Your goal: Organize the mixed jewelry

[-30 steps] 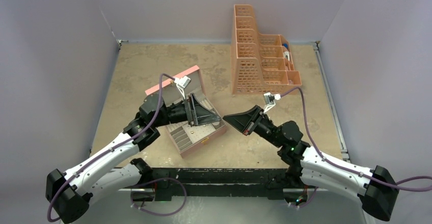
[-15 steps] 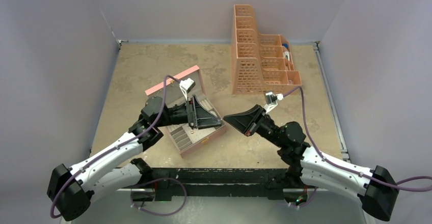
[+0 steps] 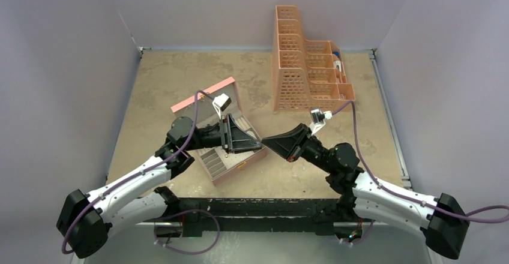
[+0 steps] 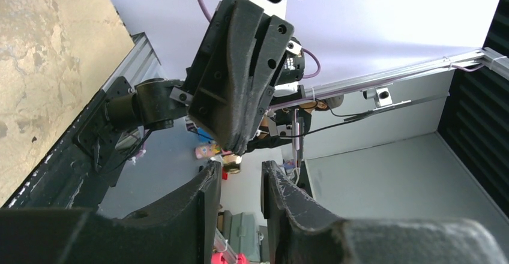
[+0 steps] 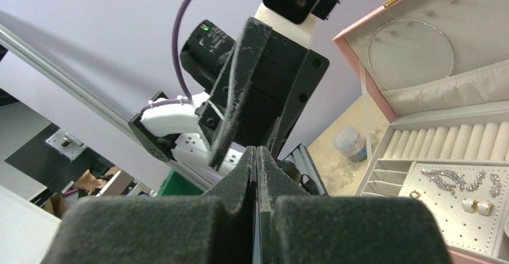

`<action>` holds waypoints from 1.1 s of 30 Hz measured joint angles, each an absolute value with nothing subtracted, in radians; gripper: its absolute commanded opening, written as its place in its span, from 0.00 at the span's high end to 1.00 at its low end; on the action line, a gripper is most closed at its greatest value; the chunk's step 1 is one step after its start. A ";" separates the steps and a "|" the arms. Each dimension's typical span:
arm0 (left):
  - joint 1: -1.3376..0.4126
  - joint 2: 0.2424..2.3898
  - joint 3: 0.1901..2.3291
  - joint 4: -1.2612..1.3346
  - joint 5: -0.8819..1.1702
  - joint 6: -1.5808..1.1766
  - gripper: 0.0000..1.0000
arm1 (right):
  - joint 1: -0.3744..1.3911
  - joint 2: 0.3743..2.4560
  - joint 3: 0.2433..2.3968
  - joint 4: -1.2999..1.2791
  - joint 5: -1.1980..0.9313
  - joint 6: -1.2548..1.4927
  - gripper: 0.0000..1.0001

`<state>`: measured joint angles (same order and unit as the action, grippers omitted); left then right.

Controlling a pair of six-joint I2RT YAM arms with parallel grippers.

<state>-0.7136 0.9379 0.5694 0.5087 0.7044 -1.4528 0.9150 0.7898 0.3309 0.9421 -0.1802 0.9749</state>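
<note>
Top external view: a tan table (image 3: 150,78) carries a tall orange rack (image 3: 306,66) at the back right and an open pink box (image 3: 240,167) near the middle, with its lid raised toward the back left. Only the left arm reaches over the box. The left gripper (image 3: 257,138) and right gripper (image 3: 268,140) point at each other, their tips almost meeting above the box's right edge. The left wrist view shows the left fingers (image 4: 201,201) a narrow gap apart, with nothing seen between them. The right fingers (image 5: 240,180) are pressed flat together. The mixed jewelry (image 5: 447,179) lies inside the box on a white perforated panel: silvery sparkling pieces, a pair of gold-and-white studs (image 5: 477,205) and one tiny gold ring (image 5: 414,195).
</note>
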 measured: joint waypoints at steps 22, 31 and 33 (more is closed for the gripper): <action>-0.714 0.933 0.542 0.554 0.703 -1.457 0.72 | 0.915 0.779 0.331 0.951 -0.202 0.974 1.00; -0.714 0.936 0.542 0.558 0.701 -1.456 0.79 | 0.915 0.779 0.331 0.948 -0.204 0.968 1.00; -0.714 0.936 0.542 0.558 0.699 -1.456 0.80 | 0.915 0.780 0.331 0.948 -0.205 0.968 1.00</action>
<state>-0.7136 0.9363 0.5415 0.5583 0.6991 -1.4559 0.9150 0.7799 0.3309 0.9482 -0.2047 0.9676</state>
